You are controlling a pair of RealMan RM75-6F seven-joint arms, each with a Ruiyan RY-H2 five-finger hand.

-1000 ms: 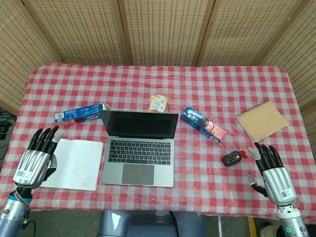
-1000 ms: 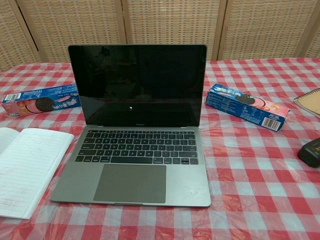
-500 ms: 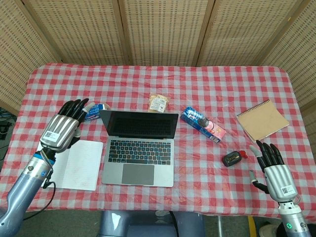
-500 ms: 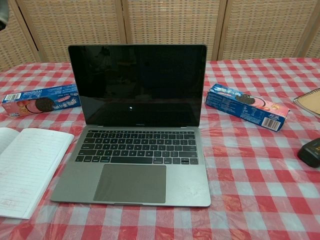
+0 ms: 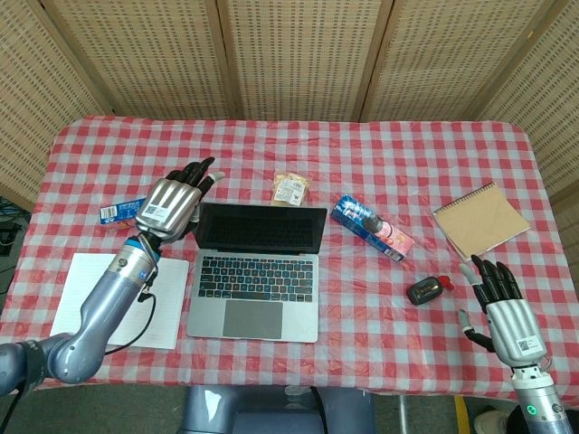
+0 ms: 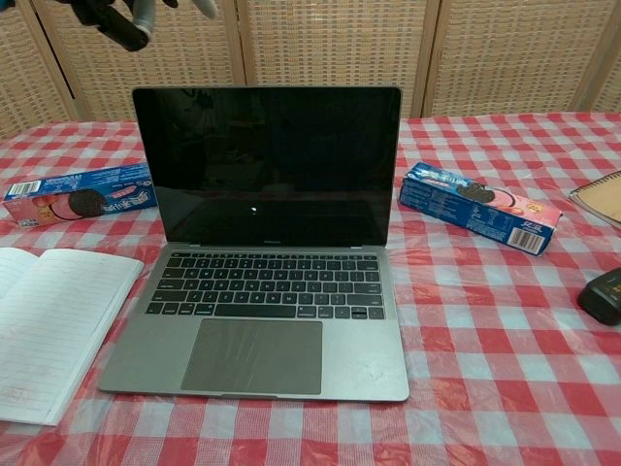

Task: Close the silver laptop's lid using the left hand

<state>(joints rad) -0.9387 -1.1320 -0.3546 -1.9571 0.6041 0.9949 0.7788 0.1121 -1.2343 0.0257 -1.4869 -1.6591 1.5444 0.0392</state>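
Observation:
The silver laptop (image 5: 254, 269) (image 6: 264, 254) stands open in the middle of the table, its dark screen upright and facing me. My left hand (image 5: 175, 203) hovers at the lid's upper left corner, fingers spread and holding nothing; in the chest view only its dark fingertips (image 6: 124, 21) show at the top left, above the lid. My right hand (image 5: 503, 310) hovers open near the table's front right edge, far from the laptop.
An open white notebook (image 5: 122, 300) lies left of the laptop, a blue cookie box (image 6: 78, 195) behind it. A second cookie box (image 5: 372, 227), a snack packet (image 5: 290, 188), a brown notepad (image 5: 480, 220) and a small black device (image 5: 427, 289) lie to the right.
My left hand has risen from the front left edge and swung right and back to the lid's upper left corner. The laptop and right hand have stayed put.

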